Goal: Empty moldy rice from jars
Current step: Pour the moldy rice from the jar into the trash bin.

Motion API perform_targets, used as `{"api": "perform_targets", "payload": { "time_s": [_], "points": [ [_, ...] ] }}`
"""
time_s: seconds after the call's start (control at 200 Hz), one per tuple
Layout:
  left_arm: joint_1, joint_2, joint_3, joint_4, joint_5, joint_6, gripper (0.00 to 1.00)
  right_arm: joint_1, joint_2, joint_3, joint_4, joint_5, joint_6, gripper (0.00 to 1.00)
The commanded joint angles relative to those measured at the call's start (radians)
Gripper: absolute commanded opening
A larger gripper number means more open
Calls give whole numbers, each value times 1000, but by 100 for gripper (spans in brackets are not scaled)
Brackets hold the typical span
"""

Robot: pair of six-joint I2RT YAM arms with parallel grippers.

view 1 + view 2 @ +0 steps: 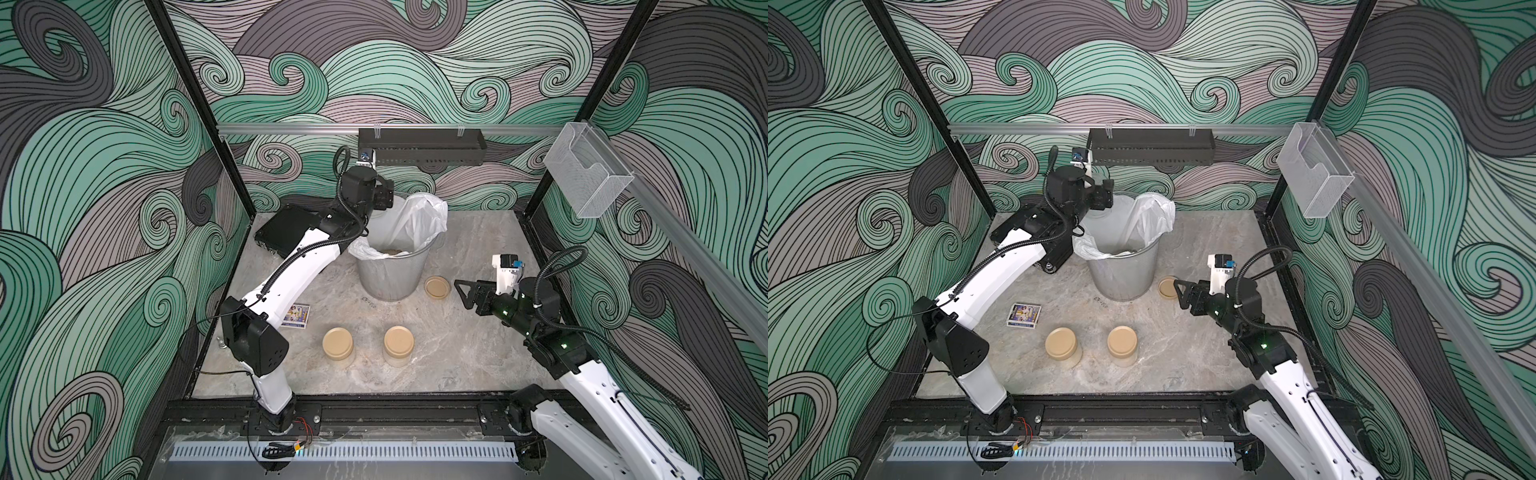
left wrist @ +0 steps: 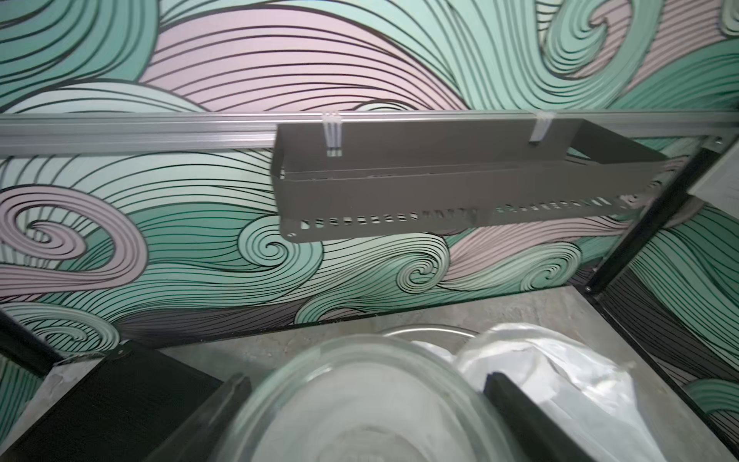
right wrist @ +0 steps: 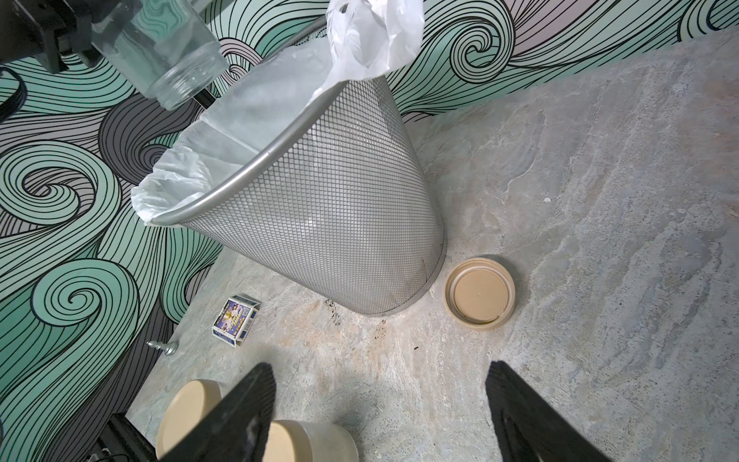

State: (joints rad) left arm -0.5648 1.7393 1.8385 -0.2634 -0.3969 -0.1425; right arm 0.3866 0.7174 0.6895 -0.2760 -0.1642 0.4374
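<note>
Two capped jars (image 1: 338, 348) stand near the front edge of the counter (image 1: 457, 353). Third jar (image 3: 160, 52): clamped in left gripper (image 1: 384, 198), tipped over wastebasket (image 3: 320, 208), seemingly emptied; rice (image 1: 392, 251) inside. Right gripper (image 3: 380, 367): wide, holding nothing. Next, likely: set it upright, take a capped one.

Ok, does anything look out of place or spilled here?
A tan lid lies upside down beside the wastebasket, dark specks lie by its base, and the white liner sticks up bunched on one side.
</note>
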Motion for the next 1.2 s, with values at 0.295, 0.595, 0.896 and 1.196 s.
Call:
{"api": "perform_targets", "payload": {
  "time_s": [0.295,0.595,0.896,1.196],
  "points": [
    [-89,-22,-24,175,-50,156,30,-5,2,42,-32,8,-25,83],
    [-71,-87,-147,324,-47,168,30,-6,12,38,-26,4,-20,83],
    [-81,-89,-135,416,1,219,30,-5,25,36,-18,-2,-15,82],
    [-69,-93,-140,353,19,98,30,-6,33,46,-34,0,-20,82]
  ]
}}
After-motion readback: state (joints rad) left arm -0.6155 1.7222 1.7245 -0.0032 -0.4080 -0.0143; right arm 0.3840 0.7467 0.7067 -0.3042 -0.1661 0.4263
